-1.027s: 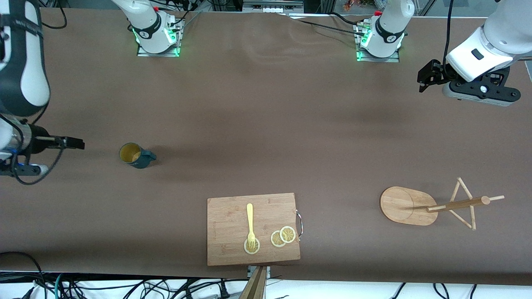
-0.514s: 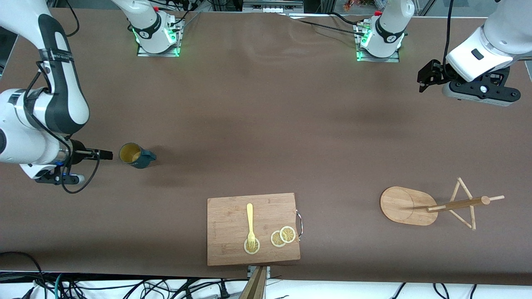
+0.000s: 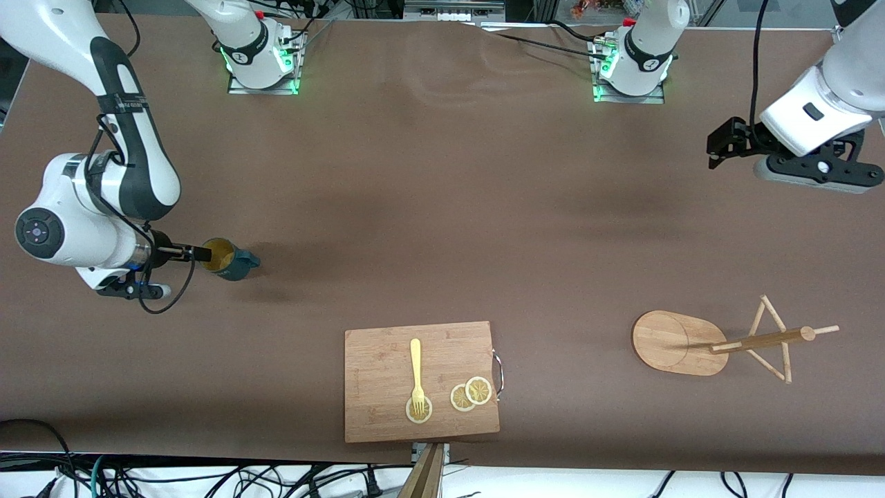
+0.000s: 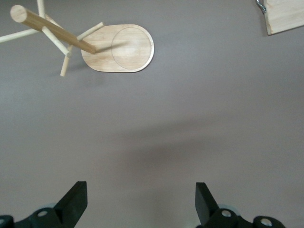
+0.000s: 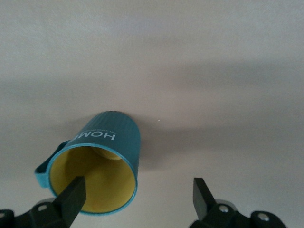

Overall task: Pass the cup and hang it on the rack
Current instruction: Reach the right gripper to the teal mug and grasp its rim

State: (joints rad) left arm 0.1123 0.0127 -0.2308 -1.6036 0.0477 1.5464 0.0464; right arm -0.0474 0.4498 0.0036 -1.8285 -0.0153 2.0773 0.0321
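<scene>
The brown table (image 3: 442, 207) stretched wide beneath both of my arms. On it, close to the front camera and about midway along, lay a rectangular wooden cutting board (image 3: 377, 360) carrying a yellow fork (image 3: 416, 370) and three lemon slices (image 3: 470, 393), with the fork's tines resting on one slice.

Toward my left arm's end of the table stood the rack (image 3: 719, 342), an oval bamboo base with a darker central post and thin pegs branching off it. In my left wrist view the same rack (image 4: 116, 47) showed well apart from my fingers.

My left gripper (image 3: 720, 144) hung in the air over bare table at that end, farther up than the rack, moving slowly outward. Its two dark fingers (image 4: 76, 202) were spread wide with nothing between them.

Toward my right arm's end sat the cup (image 3: 227, 259), a small teal-blue mug with a mustard-yellow inside, upright on the table, its handle pointing toward the table's middle. My right gripper (image 3: 197, 253) was at the cup's rim, on the side away from the handle. In my right wrist view the cup (image 5: 107, 152) bore white lettering, and my fingers (image 5: 71, 197) were parted wide, one of them over the yellow opening, not closed on anything.
</scene>
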